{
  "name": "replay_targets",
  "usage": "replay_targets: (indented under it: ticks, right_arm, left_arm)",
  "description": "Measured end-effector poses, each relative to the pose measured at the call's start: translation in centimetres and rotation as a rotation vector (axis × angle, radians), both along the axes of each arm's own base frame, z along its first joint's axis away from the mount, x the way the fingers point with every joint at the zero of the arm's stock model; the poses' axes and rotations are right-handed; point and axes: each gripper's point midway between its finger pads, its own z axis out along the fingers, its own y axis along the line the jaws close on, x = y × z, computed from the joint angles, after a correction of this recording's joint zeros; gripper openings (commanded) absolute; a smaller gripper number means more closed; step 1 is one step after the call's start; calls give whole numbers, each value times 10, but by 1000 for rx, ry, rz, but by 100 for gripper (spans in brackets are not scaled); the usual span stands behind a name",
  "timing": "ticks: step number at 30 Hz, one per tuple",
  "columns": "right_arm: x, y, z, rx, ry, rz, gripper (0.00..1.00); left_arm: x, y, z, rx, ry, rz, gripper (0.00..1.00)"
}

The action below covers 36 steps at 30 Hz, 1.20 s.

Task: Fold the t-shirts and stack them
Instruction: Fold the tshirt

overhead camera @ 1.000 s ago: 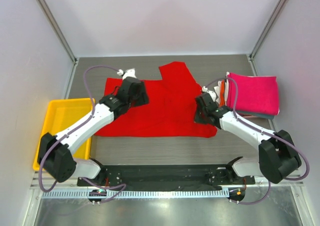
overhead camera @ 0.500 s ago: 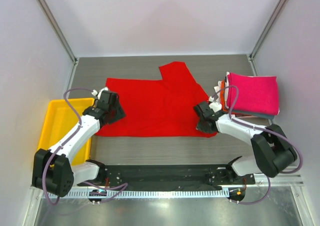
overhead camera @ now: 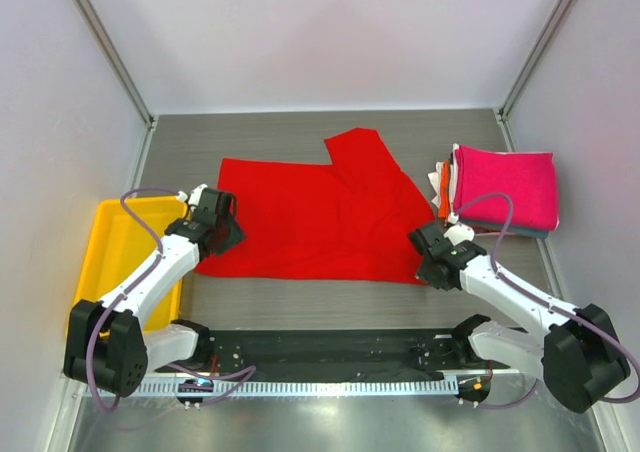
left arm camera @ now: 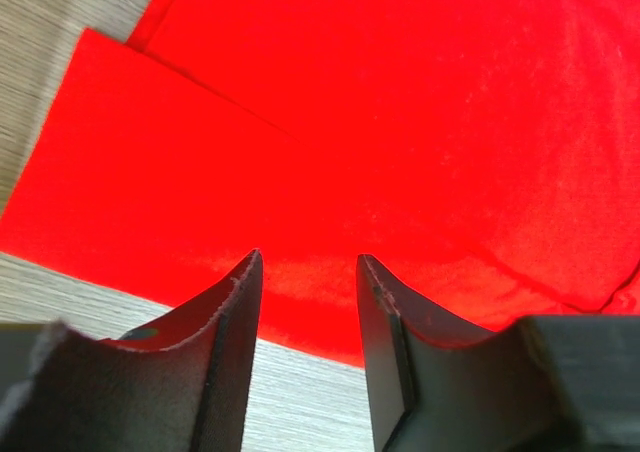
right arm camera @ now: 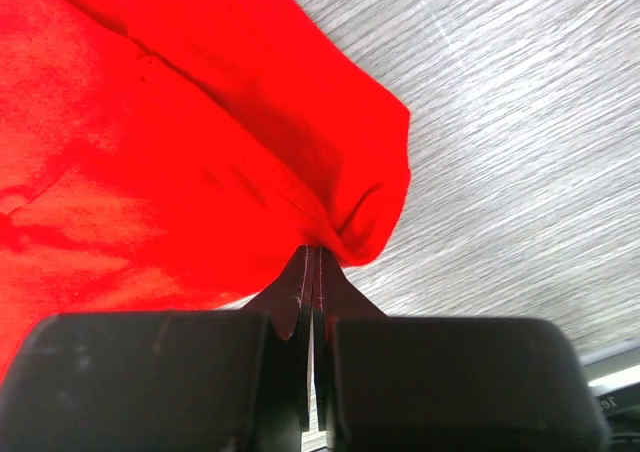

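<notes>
The bright red t-shirt (overhead camera: pixel 320 217) lies spread on the grey table, one sleeve pointing to the back. My left gripper (overhead camera: pixel 222 234) is open at the shirt's near-left corner, its jaws apart over the hem (left arm camera: pixel 300 302). My right gripper (overhead camera: pixel 428 264) is shut on the shirt's near-right corner, and the cloth bunches at its fingertips (right arm camera: pixel 350 227). A stack of folded t-shirts (overhead camera: pixel 500 187) sits at the right, magenta-pink on top with orange, white and grey-blue edges below.
A yellow plastic tray (overhead camera: pixel 115 242) stands at the left edge beside my left arm. Grey walls and metal posts close in the table at the back and sides. The black base rail (overhead camera: pixel 330 352) runs along the near edge.
The right gripper has pulled the shirt's near-right corner toward the near right, and the shirt has shifted slightly right. The left gripper drew back to the near-left corner, then barely moved.
</notes>
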Motion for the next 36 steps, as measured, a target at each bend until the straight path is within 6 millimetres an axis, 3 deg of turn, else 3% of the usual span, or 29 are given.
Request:
replay_targets:
  ticks: [4,8,13,17,20,22,23,26,28,32,36]
  right_arm:
    - [3,0,4,-13,-4,24,1]
    - [13,7,18,9,-52,70,12]
    - [36,22,46,28,-118,151,23]
    - [64,34,75,13,-170,210,25]
    - [104,46,101,-5,-207,236,29]
    - [133,50,112,-7,-216,233,36]
    - [150,51,116,-5,-225,227,44]
    - [201,50,125,-1,-255,211,53]
    - [233,50,126,12,-270,206,55]
    - [299,52,117,45,-291,197,70]
    - [367,62,99,94,-329,206,74]
  left_arm:
    - [2,8,-1,21,-3,28,36]
    - [4,26,-10,50,28,90,40]
    - [7,42,-24,59,81,166,40]
    - [24,41,-14,40,60,196,41]
    - [55,36,7,26,12,202,42]
    - [78,32,20,20,-19,203,43]
    - [90,31,25,17,-31,204,44]
    - [124,30,33,14,-50,209,44]
    - [142,32,32,10,-45,215,45]
    - [171,41,20,-3,-20,228,51]
    - [190,47,7,-19,-11,231,57]
